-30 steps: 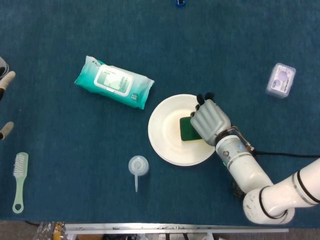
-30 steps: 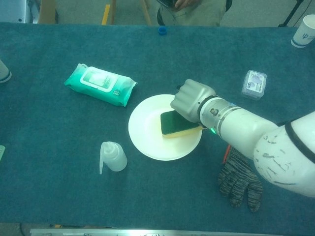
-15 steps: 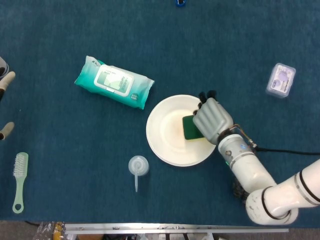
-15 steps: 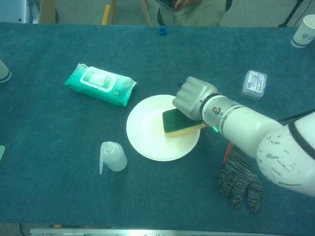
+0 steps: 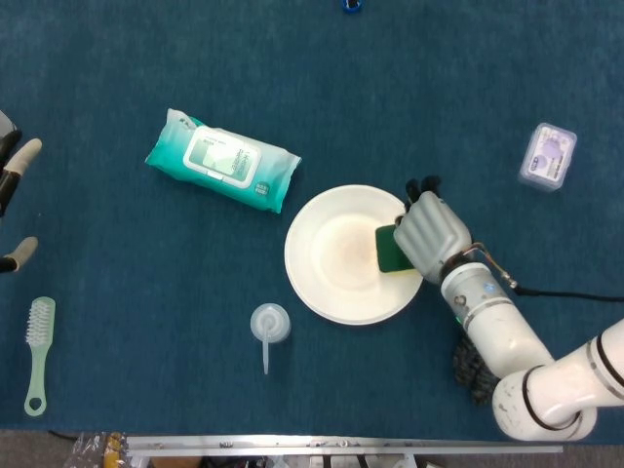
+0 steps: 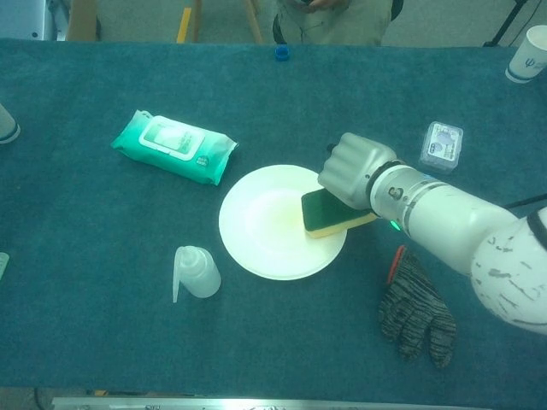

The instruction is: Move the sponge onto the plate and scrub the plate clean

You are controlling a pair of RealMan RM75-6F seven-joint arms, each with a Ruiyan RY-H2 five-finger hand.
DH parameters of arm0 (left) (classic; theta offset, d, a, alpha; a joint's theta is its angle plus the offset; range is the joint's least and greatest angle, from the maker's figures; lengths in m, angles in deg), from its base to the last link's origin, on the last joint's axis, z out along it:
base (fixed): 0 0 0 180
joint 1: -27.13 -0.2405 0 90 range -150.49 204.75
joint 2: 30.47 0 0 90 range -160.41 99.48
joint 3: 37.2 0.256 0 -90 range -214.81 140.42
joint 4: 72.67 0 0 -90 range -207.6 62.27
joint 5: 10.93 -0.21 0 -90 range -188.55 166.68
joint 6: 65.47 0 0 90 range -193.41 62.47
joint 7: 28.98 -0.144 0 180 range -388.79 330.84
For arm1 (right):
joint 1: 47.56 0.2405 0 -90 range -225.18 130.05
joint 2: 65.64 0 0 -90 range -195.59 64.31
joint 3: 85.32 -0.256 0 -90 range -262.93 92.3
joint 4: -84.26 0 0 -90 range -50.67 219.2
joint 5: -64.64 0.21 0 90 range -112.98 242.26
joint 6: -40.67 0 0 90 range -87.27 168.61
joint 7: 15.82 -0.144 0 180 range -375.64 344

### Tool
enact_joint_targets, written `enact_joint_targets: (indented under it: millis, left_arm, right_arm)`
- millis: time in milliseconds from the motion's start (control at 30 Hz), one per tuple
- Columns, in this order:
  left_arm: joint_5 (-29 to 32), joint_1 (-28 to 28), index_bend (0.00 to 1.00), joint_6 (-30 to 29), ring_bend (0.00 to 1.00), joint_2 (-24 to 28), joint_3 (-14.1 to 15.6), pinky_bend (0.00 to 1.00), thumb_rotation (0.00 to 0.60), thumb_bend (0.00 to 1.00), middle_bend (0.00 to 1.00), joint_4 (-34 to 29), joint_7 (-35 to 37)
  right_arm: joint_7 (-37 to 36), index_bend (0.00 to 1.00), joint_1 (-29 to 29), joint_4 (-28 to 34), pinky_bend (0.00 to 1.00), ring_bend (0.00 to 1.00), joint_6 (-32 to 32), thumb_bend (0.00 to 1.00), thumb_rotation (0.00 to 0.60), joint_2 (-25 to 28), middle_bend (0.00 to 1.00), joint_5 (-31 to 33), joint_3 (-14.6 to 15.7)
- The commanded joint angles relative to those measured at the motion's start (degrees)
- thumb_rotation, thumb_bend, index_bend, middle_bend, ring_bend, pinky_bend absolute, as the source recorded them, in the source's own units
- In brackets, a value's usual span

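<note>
Head view: right hand (image 5: 435, 234) was clamped over the sponge (image 5: 389, 250), fingers curled down on top of it, dark fingertips poking out at the far side. Sponge sat at the right edge of the white plate (image 5: 331, 255), green face up, partly hidden under the hand. Plate center looked faintly yellowish. Left hand (image 5: 14, 207) was only just in frame at the far left edge, a couple of pale fingertips showing; couldn't tell whether it was spread or closed. Teal wipes pack (image 5: 222, 162) lay up-left of the plate, apart from it. Small clear squeeze bottle (image 5: 269, 328) stood just below-left of the plate rim. Light green brush (image 5: 37, 352) was near the bottom-left edge. Small clear box (image 5: 548, 156) sat well off to the upper right.

Chest view: right hand (image 6: 357, 170) gripped the sponge (image 6: 329, 213) from above; green layer on top, yellow layer underneath, sponge overhanging the plate's (image 6: 265, 226) right rim. Wipes pack (image 6: 174, 145) was left of the plate, squeeze bottle (image 6: 195, 272) upright at the plate's lower left. Dark knit glove (image 6: 416, 313) lay flat on the table below the forearm. Clear box (image 6: 441, 146) sat right of the hand, paper cup (image 6: 530, 53) at the top-right corner. Left hand didn't show here.
</note>
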Motion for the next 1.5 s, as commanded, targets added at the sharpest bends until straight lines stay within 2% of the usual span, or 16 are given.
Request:
enact_joint_targets:
  millis: [33,800,1300,1500]
  left_arm:
    - [0.06,-0.12,0.05,-0.12,0.00,0.04,0.03,0.08,0.600,0.21,0.02,0.13,0.12]
    - [0.05,-1.14,0.05,-1.24,0.00,0.24,0.26,0.08,0.600,0.21,0.02,1.22,1.68]
    - [-0.07,-1.21,0.05,-1.46,0.00,0.59,0.11,0.08,0.600,0.21,0.02,0.26,0.83]
    - [-0.03,-1.40,0.05,-1.66,0.00,0.87,0.13,0.08,0.600,0.21,0.02,-0.10,0.63]
  right_arm:
    - [0.17,0.43,0.30,-0.60,0.20,0.10,0.29,0.35,0.600,-0.92,0.29,-0.10,-0.47]
    - [1.27,0.43,2.44,-7.78,0.20,0.10,1.65,0.35,0.600,-8.46,0.29,1.32,-4.88]
    - [-1.51,0.43,1.39,-6.84,0.20,0.10,1.26,0.35,0.600,-4.09,0.29,-0.27,-6.04]
    - [-2.35,0.43,1.68,-8.19,0.20,0.10,2.54,0.35,0.600,-5.05,0.29,-1.01,-7.08]
